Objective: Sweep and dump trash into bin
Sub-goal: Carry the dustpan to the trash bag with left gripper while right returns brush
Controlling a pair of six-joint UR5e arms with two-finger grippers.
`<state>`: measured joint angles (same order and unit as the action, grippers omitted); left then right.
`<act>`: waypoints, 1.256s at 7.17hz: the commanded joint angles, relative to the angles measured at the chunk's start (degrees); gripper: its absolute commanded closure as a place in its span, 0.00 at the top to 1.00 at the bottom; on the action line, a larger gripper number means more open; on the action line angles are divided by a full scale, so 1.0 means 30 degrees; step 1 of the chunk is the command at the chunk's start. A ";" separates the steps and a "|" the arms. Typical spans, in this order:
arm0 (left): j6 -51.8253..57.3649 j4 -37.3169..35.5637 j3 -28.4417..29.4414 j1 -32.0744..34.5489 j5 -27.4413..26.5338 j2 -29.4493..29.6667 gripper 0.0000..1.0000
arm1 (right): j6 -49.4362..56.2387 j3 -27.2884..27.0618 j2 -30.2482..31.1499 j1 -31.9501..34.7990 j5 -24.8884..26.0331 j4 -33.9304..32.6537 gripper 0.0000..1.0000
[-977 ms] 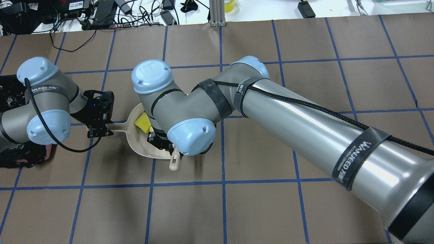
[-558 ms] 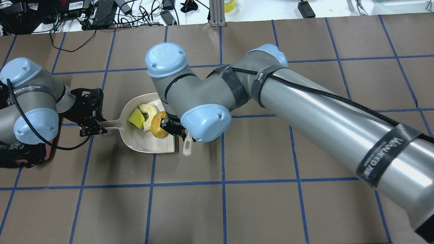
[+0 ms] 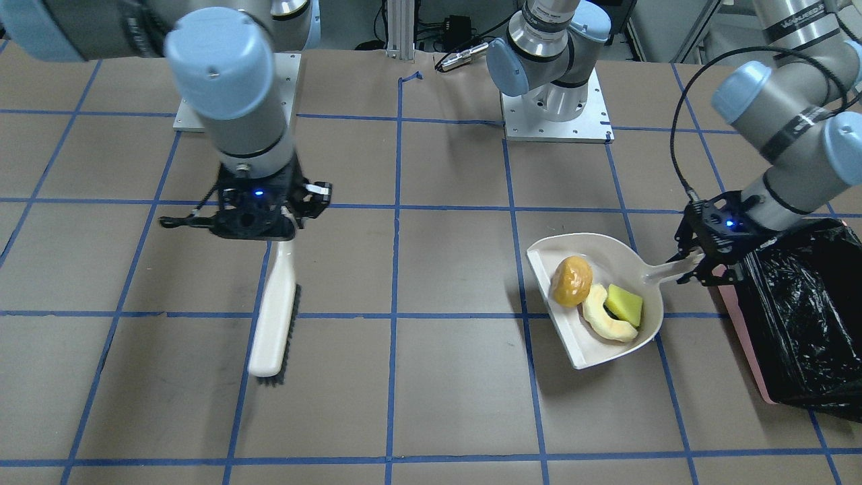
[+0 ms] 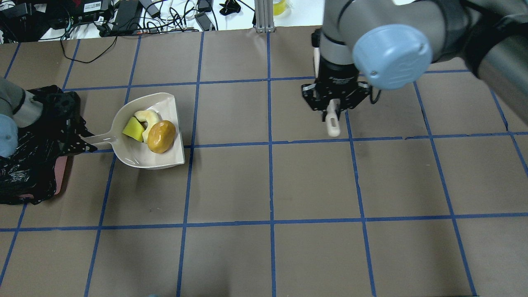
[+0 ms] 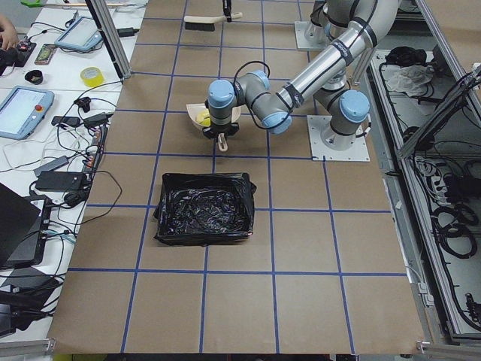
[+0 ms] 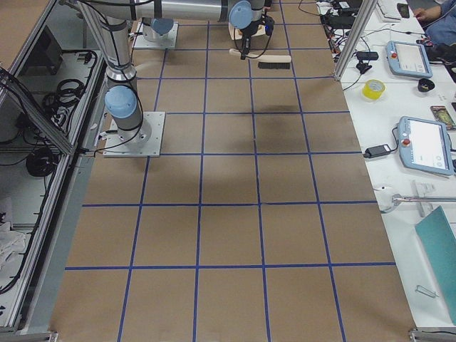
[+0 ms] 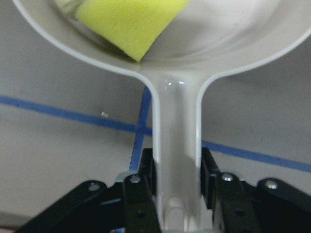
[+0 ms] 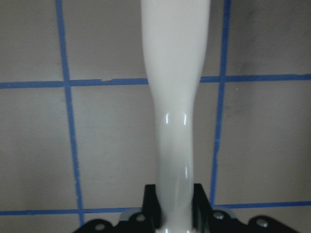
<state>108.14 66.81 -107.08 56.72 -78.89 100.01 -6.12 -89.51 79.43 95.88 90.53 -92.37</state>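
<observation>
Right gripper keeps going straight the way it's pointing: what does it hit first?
The right gripper points roughly down, so the bare table beneath it; nothing else lies there. The brush it holds would likely touch first, though its height is unclear.

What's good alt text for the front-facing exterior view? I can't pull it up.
The left gripper holds the beige dustpan by its handle beside the black-lined pink bin, view right; the golden-brown lump, pale peel and yellow sponge wedge lie in the pan. View left, the right gripper holds the hand brush by its handle.
</observation>
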 commanded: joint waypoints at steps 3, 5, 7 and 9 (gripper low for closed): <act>-0.0071 0.5299 0.4813 -0.5355 0.1365 0.0414 0.00 | 0.8744 -0.3296 -0.1360 -0.7292 0.1401 -0.5696 0.00; -0.0012 0.5096 0.4930 -0.7647 0.1134 0.0560 0.00 | 0.8836 -0.3357 -0.1925 -0.7351 0.1492 -0.5773 0.00; -0.0012 0.5036 0.7582 -0.8563 -0.1082 0.2222 0.00 | 0.8893 -0.3531 -0.2100 -0.8224 0.1552 -0.5744 0.00; 0.0975 0.4978 1.0074 -0.8565 -0.4416 0.3514 0.00 | 0.8836 -0.3738 -0.2420 -0.8784 0.2335 -0.6471 0.00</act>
<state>108.91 81.79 -81.58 31.23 -85.98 108.14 20.40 -100.46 72.96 70.79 95.82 -110.42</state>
